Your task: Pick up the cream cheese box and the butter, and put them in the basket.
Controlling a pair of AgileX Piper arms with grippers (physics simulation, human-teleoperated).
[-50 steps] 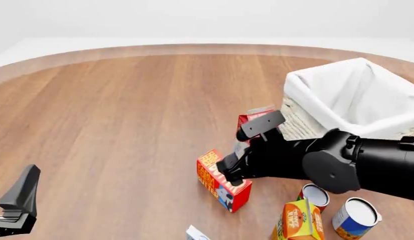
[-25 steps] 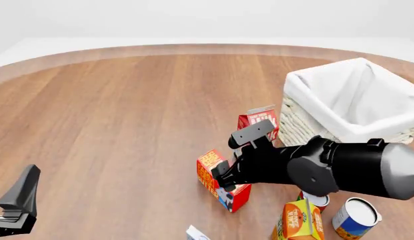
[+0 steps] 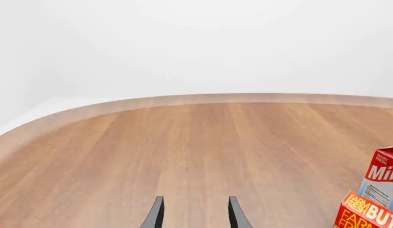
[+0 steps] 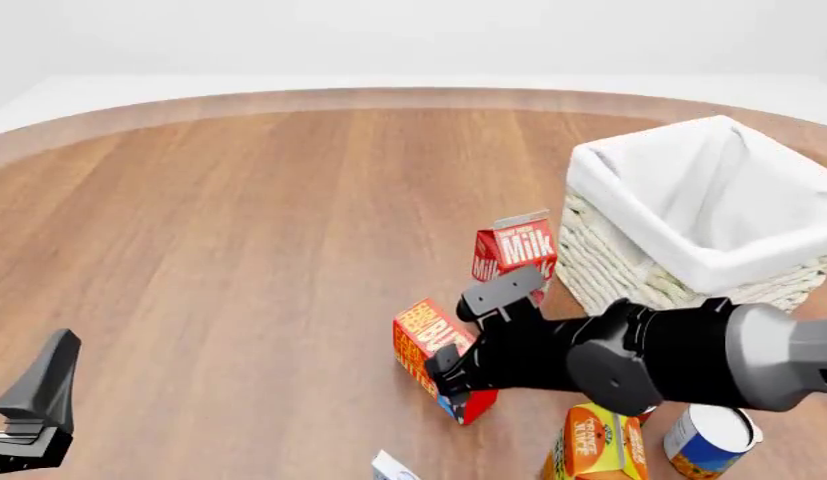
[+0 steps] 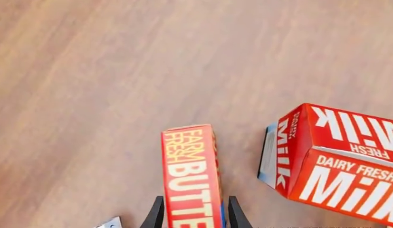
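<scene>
i have the right gripper [image 4: 452,357] down over the butter [image 4: 436,356], and in the right wrist view its two fingers straddle the box's narrow lettered face, one on each side; i cannot tell whether they are already pressing on it or only close beside it. the butter stands on the table [image 4: 253,250], not lifted, just in front of the milk carton [image 4: 516,247], which itself stands just beside the basket [image 4: 700,215]. the basket shows only its white lining, so as i judge it nothing is delivered yet. the cream cheese box [image 4: 393,467] is barely a corner at the near edge of the front view, untouched. my left gripper [image 3: 195,213] is spread with nothing between its fingers, parked well apart from everything. so both picks and both drops remain, with the butter grasp the step in hand
</scene>
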